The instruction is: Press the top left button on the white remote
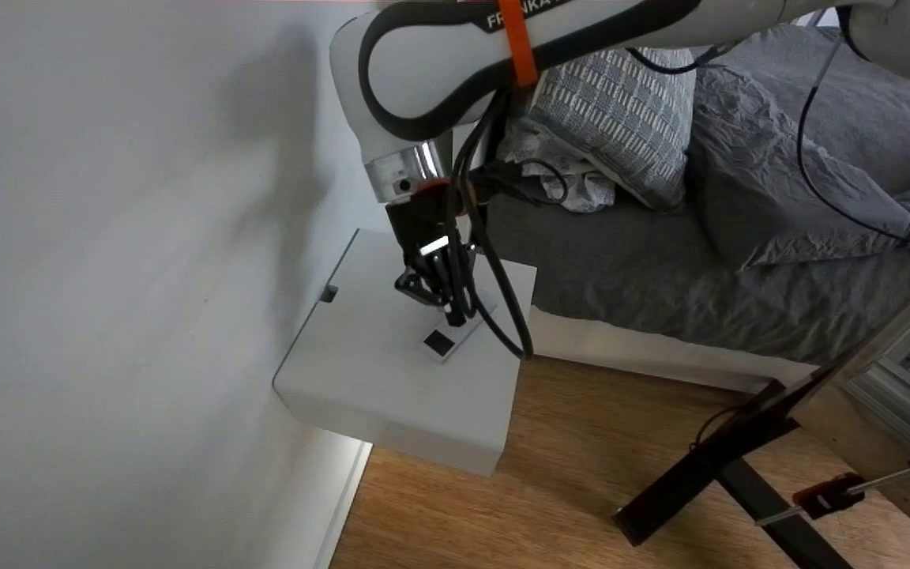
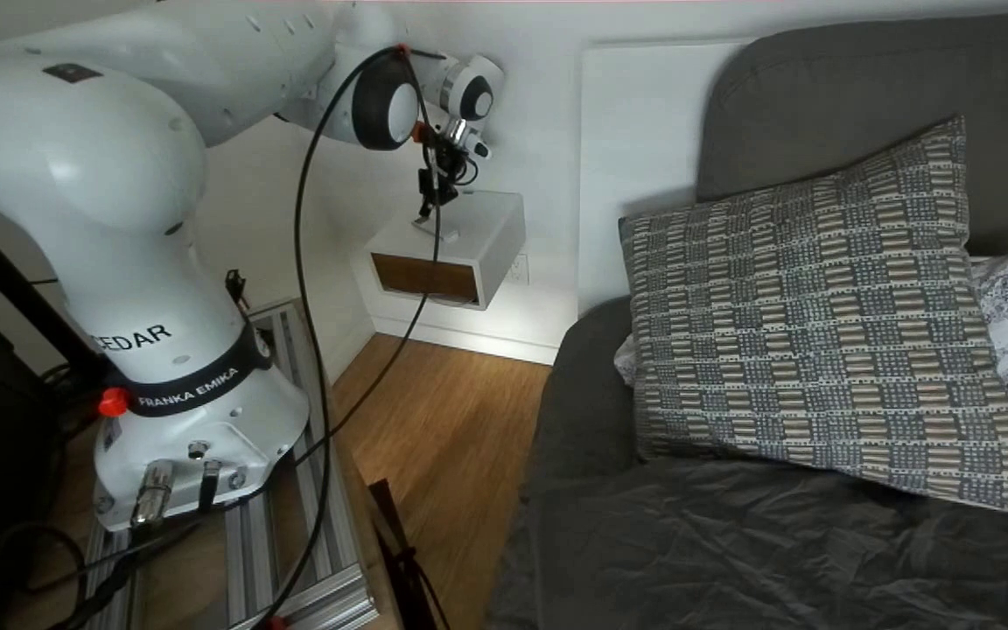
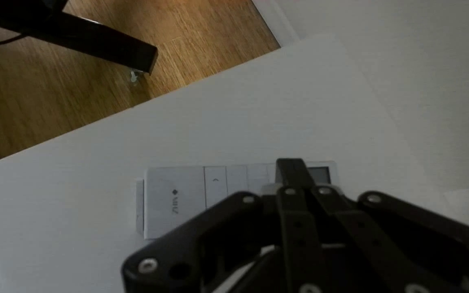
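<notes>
So, fingers (image 3: 293, 173): pressed together, nothing seen between them; they stand over the remote (image 3: 218, 185). Contact or small gap, cannot tell.
Remote: flat on the stand (image 1: 364, 340), below the fingertips, lying crosswise to the fingers in the wrist view.
Screen (image 3: 321, 175): dark patch just beside the tips.
Flap (image 3: 169, 203): branded end, well apart from the tips, opposite side to the screen.
Keys (image 3: 237, 177): pale strips between flap and tips; some hidden behind the fingers. Taking the screen end as top, the top-left key is probably at or near the tips.
Handling: likely light, stiff, smooth; a sideways shove could skid or pivot it. Screen probably the fragile part.
Hold: none needed for a press; straight down, off the screen. For lifting, pinch the long edges at mid-body.
</notes>
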Robot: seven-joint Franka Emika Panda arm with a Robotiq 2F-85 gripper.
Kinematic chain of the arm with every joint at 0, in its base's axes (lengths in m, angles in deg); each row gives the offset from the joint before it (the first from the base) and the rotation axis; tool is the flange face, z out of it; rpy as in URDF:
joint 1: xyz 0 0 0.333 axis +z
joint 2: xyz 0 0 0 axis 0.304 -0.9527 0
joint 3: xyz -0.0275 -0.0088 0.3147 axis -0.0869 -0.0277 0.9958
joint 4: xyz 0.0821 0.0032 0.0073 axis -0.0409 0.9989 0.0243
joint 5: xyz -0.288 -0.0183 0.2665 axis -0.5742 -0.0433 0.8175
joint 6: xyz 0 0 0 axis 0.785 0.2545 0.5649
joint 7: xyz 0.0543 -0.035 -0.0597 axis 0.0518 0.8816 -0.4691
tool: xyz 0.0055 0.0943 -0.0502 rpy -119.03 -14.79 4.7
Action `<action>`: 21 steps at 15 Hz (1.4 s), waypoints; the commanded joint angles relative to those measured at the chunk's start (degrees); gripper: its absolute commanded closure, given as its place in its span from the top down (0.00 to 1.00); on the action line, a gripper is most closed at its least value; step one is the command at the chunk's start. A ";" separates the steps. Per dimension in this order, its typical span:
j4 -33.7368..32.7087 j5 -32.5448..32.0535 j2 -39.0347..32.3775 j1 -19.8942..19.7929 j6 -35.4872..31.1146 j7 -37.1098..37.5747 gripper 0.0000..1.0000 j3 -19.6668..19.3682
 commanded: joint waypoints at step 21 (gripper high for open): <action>4.73 -7.16 12.14 1.05 12.03 -8.13 1.00 -1.68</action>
